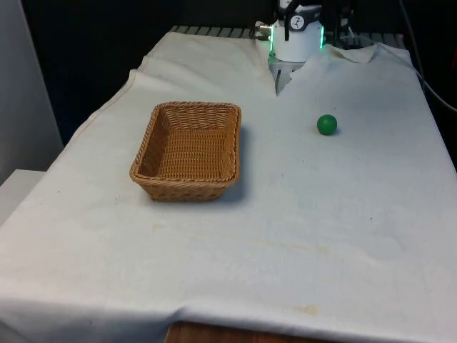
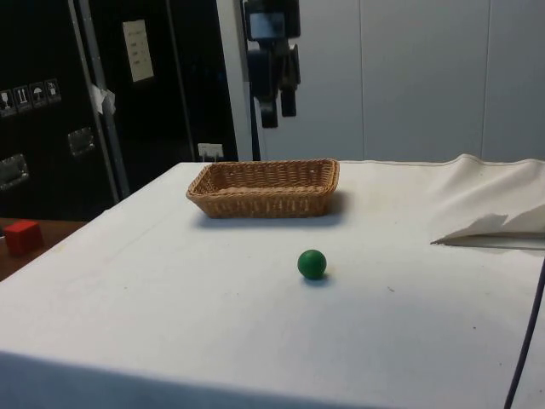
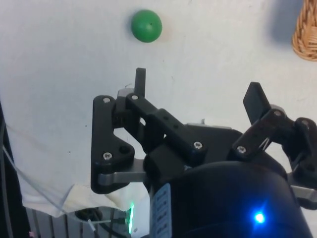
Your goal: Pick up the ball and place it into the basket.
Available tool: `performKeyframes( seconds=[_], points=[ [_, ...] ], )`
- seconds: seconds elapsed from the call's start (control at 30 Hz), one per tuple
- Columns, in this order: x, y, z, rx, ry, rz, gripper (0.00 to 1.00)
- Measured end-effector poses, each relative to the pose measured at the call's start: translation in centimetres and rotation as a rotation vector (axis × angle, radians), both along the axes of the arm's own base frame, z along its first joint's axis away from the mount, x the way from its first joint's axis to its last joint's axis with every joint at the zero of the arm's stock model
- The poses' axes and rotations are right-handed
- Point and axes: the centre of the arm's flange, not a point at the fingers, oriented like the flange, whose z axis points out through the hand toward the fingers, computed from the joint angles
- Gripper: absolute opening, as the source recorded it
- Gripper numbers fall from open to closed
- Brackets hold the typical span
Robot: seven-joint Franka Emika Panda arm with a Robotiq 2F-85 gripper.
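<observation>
Ref. landmark: wicker basket (image 1: 188, 151), rectangular, tan weave, seen resting flat on the white cloth (image 1: 300, 236) towards the front view's left. Interior is seen bare in front view; nothing is noted inside. In side view the basket (image 2: 265, 188) is set at the far part of the table, long side facing the camera. A corner of the basket (image 3: 306, 30) is also caught in wrist view.

Green ball (image 1: 326, 124) is found on the cloth, well apart from the basket, off towards the front view's right and slightly further back than basket centre. No contact with basket rim. In side view the ball (image 2: 312, 263) is seen nearer the camera than the basket, sitting alone on the cloth with a small shadow under it. In wrist view the ball (image 3: 146, 26) is seen on bare cloth beyond the fingertips, apart from them.

Gripper (image 2: 278, 106) is seen raised well above the table in side view, hanging clear of the basket, off to its right and further back in front view, pointing down. Gripper (image 3: 198, 96) fingers are spread apart in wrist view; a clear gap is noted between them and nothing is held. One finger (image 3: 140, 82) is seen upright, the other tilted.

Misc.: cloth is folded up and rumpled beyond the ball, away from the basket. A red block (image 2: 21, 236) is noted off the table, past the basket end in side view.
</observation>
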Motion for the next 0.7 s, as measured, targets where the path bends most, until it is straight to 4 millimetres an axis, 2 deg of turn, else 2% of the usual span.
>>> performKeyframes(
  seconds=[0.7],
  points=[
    [-2.9,0.3,-5.5,0.000,-0.029,0.005,1.00]
  ],
)
